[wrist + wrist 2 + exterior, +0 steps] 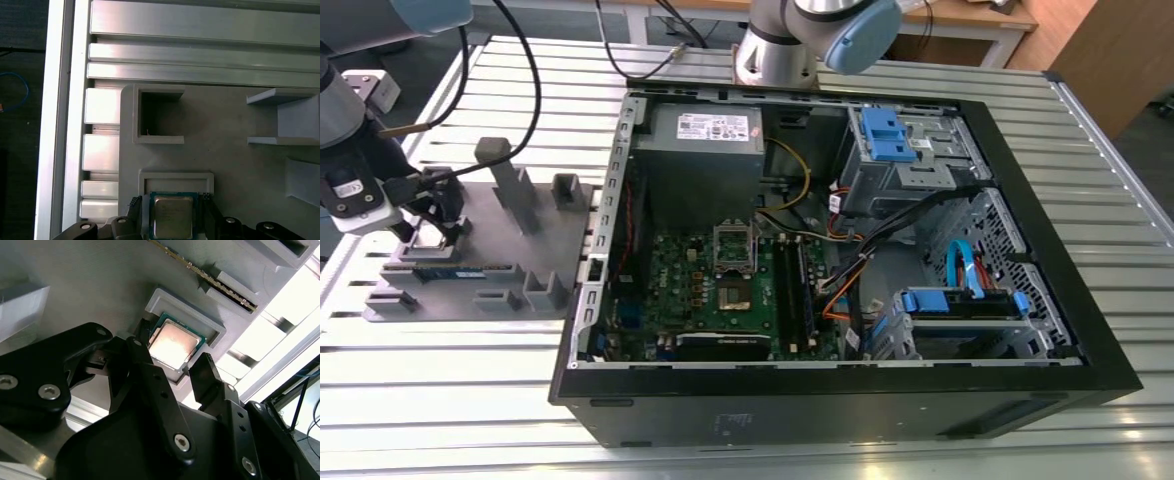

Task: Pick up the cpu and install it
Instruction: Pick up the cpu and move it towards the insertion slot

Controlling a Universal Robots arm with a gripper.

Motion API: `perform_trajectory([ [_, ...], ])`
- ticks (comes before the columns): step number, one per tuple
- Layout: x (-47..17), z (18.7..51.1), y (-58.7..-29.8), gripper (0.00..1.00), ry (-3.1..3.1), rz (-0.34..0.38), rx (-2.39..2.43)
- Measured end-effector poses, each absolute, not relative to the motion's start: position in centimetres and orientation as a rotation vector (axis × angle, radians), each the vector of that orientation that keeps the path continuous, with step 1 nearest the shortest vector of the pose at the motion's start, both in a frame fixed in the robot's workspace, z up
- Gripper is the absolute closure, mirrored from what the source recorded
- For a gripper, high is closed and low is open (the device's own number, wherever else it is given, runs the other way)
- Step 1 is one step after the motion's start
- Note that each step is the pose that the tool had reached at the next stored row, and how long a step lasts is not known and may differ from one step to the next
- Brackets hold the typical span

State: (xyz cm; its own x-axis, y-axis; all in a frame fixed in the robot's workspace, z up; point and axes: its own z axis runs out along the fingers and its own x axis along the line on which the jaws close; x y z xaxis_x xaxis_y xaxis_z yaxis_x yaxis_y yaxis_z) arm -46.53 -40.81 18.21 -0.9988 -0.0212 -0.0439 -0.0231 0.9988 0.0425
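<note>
Claw (173, 351) open astride the cpu (172, 345), which is seated in its pocket on the grey tray (500, 245).

One slatted metal table (440, 420) carries one open computer case (854, 410) and, just beside it on the exterior view's left, the one tray. One blue memory stick (454, 272) lies in a slot on the tray, near the cpu pocket. In the exterior view the claw stands low over the tray's left side. In both wrist views its two fingers (135, 204) flank opposite edges of the one cpu. Contact between fingers and chip cannot be confirmed. The claw body covers the cpu's near edge in the second wrist view, and the picture edge cuts it off in the first wrist view. A raised wall borders the pocket on one side. One empty square recess (160, 115) lies near it. The pocket sits close to the tray's edge, with bare table slats beyond.
</note>
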Motion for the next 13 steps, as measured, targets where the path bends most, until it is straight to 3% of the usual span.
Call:
perform_trajectory([
  [13, -46.41, 18.17, -40.83, 0.41, 3.097, 0.065, -0.003],
])
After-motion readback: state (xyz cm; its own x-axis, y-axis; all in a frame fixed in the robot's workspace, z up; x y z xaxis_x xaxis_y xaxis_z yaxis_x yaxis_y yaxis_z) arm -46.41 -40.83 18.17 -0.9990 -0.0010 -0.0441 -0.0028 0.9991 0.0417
